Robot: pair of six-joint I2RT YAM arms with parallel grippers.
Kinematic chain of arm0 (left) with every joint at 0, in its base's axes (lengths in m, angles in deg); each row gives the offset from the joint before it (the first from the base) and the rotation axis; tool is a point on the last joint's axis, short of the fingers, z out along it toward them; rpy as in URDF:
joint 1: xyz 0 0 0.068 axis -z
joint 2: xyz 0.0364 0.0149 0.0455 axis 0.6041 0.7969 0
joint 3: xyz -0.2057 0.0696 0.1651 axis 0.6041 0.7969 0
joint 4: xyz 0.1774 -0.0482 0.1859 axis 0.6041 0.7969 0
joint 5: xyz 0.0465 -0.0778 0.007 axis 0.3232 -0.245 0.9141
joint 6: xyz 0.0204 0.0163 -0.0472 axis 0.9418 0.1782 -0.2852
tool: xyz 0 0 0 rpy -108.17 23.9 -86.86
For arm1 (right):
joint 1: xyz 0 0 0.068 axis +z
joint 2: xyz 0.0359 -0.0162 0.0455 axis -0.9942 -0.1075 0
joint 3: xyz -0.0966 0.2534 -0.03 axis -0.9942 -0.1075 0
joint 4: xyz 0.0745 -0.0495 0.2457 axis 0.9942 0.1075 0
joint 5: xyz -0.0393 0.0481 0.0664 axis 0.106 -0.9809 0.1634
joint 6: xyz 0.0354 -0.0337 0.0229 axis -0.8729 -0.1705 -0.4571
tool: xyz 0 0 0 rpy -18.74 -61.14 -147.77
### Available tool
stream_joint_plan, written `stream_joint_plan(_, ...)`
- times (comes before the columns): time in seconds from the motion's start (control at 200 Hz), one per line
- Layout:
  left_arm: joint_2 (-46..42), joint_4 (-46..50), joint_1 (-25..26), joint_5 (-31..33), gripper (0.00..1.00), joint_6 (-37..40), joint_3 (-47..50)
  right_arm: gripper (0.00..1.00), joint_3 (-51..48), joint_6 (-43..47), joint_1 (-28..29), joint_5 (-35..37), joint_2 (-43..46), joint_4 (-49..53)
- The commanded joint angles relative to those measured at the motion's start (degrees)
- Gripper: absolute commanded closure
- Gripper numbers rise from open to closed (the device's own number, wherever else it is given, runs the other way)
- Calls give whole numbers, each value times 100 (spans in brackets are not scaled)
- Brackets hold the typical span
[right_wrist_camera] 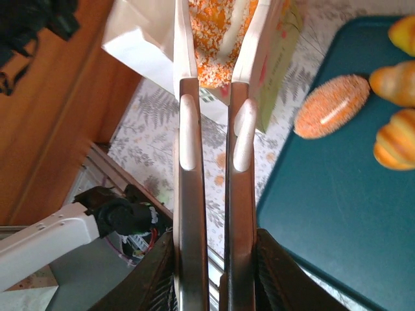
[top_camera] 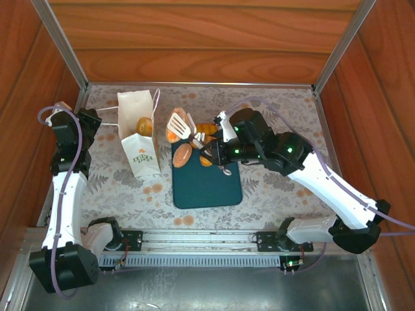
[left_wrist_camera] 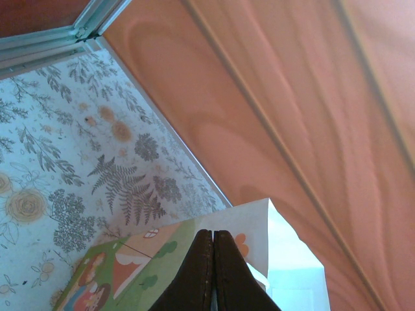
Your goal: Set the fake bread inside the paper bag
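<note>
1. Paper bag [top_camera: 139,146], white with green lettering, stands open on my bench [top_camera: 272,194]; one golden roll [top_camera: 144,126] shows inside.
2. Speckled oval roll [right_wrist_camera: 331,107] and striped loaves [right_wrist_camera: 395,139] lie on the teal tray [top_camera: 207,188] beside it.

the lower edge cuts off the paper bag [left_wrist_camera: 288,256].
</note>
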Motion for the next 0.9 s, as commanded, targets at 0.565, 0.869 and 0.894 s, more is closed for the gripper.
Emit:
stream_joint_plan(0.565, -63, -46, -35, 11, 100, -10, -133, 70, 1807, 941, 66, -748, -1009, -1035)
stream_joint_plan(0.869, -36, -75, -34, -1, 100, -14, -126, 69, 2616, 1280, 76, -291, -1928, -626)
stream_joint_plan(0.894, -36, -76, -39, 5, 100, -14, -123, 69, 2655, 1300, 77, -258, -1982, -583)
